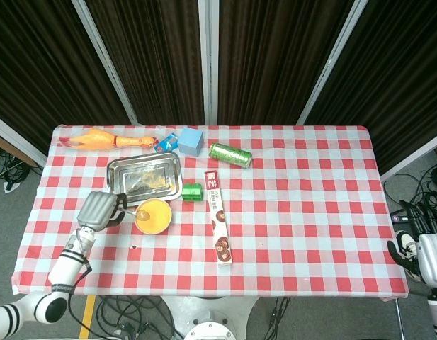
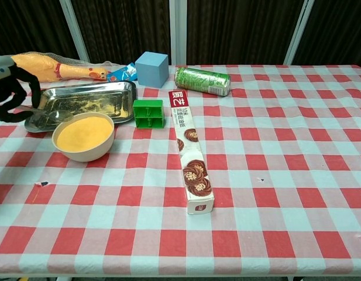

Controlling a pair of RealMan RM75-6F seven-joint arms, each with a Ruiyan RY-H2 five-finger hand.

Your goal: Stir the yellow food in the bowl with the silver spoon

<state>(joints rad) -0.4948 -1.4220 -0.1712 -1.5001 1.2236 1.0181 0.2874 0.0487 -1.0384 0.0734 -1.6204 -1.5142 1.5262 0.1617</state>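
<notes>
A cream bowl [image 1: 142,227] of yellow food [image 1: 156,216] stands left of centre on the checked table. My left hand [image 1: 98,209] is just left of it and pinches the handle of the silver spoon [image 1: 132,210]. The spoon's head hovers over the bowl's left rim. In the chest view the left hand [image 2: 10,91] shows at the far left edge, holding the spoon [image 2: 51,115] above and behind the bowl [image 2: 81,153]. My right hand [image 1: 425,249] hangs off the table's right front corner, holding nothing, with its fingers apart.
A steel tray [image 1: 116,195] lies directly behind the bowl. A green block [image 1: 193,191] and a long biscuit box [image 1: 218,227] sit to its right. Further back are a rubber chicken [image 1: 98,139], a blue cube [image 1: 191,141] and a green can [image 1: 229,154].
</notes>
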